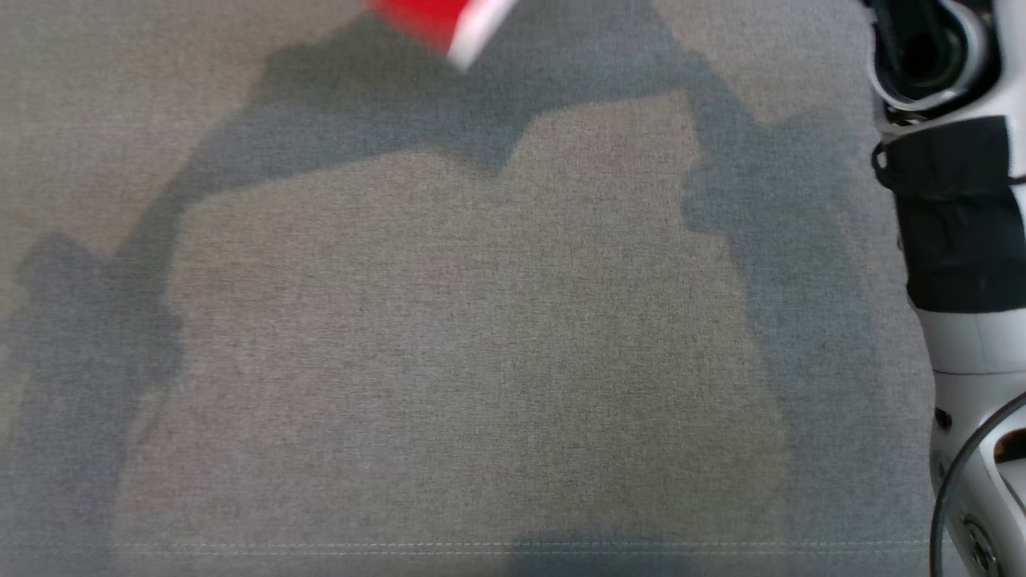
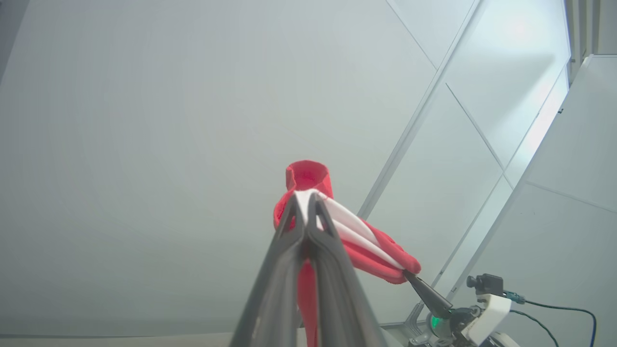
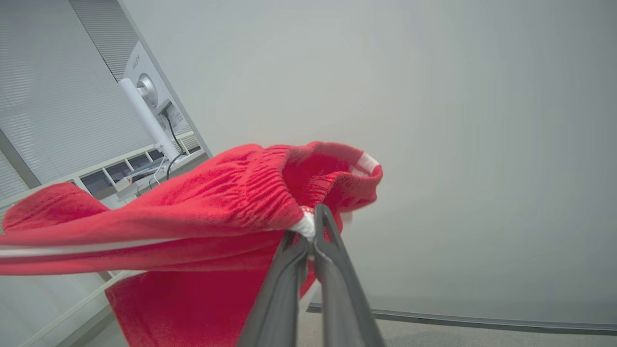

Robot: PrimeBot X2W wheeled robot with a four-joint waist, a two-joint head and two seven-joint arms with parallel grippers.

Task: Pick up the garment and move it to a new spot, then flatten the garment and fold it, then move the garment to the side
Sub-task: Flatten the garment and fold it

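Now we pinch the red shorts [image 3: 217,193] tight in our left gripper [image 2: 304,203] and our right gripper [image 3: 310,222], cloth stretched between them.

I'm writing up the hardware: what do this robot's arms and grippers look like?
The left gripper and right gripper each have two long, slim, dark grey fingers tapering to narrow tips. The right arm is a glossy white shell with a wide black band; a thin dark cable loops beside it.

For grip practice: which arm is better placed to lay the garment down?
Probably right: right gripper pinches the garment at its gathered waistband, most cloth hanging beside it; left gripper holds only a narrow bunched end.
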